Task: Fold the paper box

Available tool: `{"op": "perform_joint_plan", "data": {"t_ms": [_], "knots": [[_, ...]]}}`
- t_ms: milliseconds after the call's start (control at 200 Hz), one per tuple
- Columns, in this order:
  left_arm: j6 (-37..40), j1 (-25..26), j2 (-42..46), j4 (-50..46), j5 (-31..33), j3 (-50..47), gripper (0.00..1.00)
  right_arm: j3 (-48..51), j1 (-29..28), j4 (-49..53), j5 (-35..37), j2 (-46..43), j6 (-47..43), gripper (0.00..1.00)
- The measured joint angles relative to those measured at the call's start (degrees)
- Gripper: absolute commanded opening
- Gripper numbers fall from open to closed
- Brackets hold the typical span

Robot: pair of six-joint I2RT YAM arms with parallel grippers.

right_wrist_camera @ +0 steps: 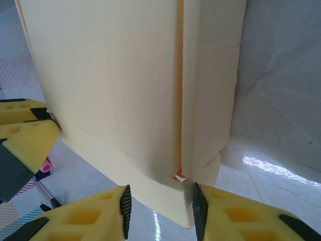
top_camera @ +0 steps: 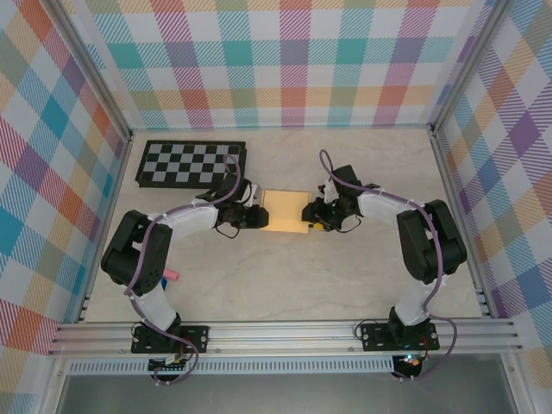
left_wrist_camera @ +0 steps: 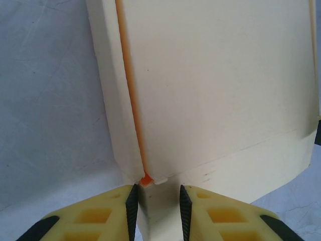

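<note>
Yellow-orange card paper box (top_camera: 285, 211) already raised, top folded over, on table; left hand (left_wrist_camera: 158, 196), right hand (right_wrist_camera: 160, 196) narrow, part open at box corners; ends seemingly unfinished.

paper box (top_camera: 285, 211): matt smooth card | table (top_camera: 285, 276): glossy marbled top | frame (top_camera: 285, 332): brushed metal

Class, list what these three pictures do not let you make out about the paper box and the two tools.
- Top view: the paper box is too small to read its creases; the left tool and right tool cover its ends.
- Left wrist view: the picture's top edge cuts off the box; whether the tool pinches the card is unclear.
- Right wrist view: same cut-off, and the grip is equally unclear.
</note>
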State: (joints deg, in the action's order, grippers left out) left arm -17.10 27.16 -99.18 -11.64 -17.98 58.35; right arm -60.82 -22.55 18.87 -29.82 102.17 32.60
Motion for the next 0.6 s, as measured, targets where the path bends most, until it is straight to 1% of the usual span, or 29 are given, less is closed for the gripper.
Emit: {"op": "perform_joint_plan", "data": {"t_ms": [60, 220, 305, 385, 430, 525, 600], "knots": [[0.17, 0.0, 0.0, -0.04, 0.04, -0.07, 0.37, 0.0, 0.0, 0.0, -0.02, 0.0, 0.0, 0.4], [0.24, 0.0, 0.0, -0.02, 0.66, -0.15, 0.38, 0.11, -0.02, -1.29, -0.11, 0.02, 0.04, 0.38], [0.44, 0.0, 0.0, -0.04, 1.14, -0.15, 0.42, 0.11, -0.02, -2.19, -0.26, 0.13, 0.02, 0.38], [0.92, 0.0, 0.0, -0.17, 1.75, -0.15, 0.43, 0.11, -0.02, -2.78, -0.31, 0.44, 0.02, 0.38], [1.36, 0.0, 0.0, -0.33, 2.25, -0.15, 0.43, 0.13, -0.02, -2.82, -0.24, 0.55, 0.02, 0.38], [2.19, 0.0, 0.0, -0.66, 3.28, -0.13, 0.43, 0.11, -0.02, -2.75, 0.07, 0.61, 0.04, 0.43], [2.71, 0.0, 0.0, -0.92, 3.98, -0.13, 0.43, 0.13, -0.02, -2.69, 0.42, 0.61, -0.04, 0.45]]}}
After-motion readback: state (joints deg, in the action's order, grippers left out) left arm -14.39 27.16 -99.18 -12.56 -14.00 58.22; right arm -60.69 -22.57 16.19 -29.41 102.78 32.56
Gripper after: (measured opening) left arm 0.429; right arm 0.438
